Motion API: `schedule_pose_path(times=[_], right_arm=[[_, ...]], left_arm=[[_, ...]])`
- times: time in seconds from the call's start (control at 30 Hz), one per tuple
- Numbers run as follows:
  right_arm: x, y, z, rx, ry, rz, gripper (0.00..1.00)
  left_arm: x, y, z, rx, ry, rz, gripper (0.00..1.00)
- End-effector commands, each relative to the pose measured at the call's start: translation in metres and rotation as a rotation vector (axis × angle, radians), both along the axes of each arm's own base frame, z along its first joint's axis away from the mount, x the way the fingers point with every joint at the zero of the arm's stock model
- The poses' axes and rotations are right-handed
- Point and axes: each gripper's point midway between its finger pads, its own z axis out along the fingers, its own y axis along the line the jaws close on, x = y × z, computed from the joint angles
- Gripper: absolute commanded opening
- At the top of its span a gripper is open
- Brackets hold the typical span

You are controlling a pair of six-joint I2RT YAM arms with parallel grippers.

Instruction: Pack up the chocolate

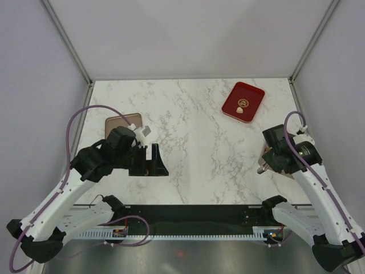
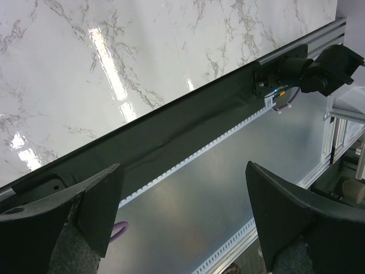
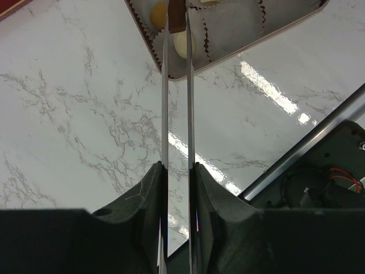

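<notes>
My right gripper (image 3: pixel 177 31) carries two long thin metal blades, and they are shut on a dark brown chocolate (image 3: pixel 177 18) at their tips. It hangs over a tan box (image 3: pixel 239 45) lined with frilled paper cups. A cream-white chocolate (image 3: pixel 183 44) and a yellowish one (image 3: pixel 157 13) lie in cups just below the blades. In the top view the right gripper (image 1: pixel 263 167) is at the table's right edge and covers most of that box. One cream chocolate (image 1: pixel 242 112) lies in the red tray (image 1: pixel 251 94). My left gripper (image 2: pixel 183 171) stands open and empty over the table's near edge.
A tan flat piece (image 1: pixel 121 122) lies at the left, partly under the left arm. The left gripper (image 1: pixel 153 160) points toward the black strip and metal rail (image 2: pixel 228 137) along the near edge. The red tray sits at the back right.
</notes>
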Motion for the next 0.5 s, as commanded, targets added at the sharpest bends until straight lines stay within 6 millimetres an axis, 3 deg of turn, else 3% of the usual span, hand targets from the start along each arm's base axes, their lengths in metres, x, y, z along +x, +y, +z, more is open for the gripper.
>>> schedule_pose_path(times=[0.0,0.47], right_arm=[[-0.033,-0.010,-0.015,0.002,0.095,-0.052,0.26],[-0.052,-0.016,-0.030,0.054,0.029,-0.118,0.27]], left_arm=[[-0.006,0.001,0.008,-0.020,0.005,0.000,0.95],[-0.009,0.001,0.008,-0.007,-0.013,-0.021,0.95]])
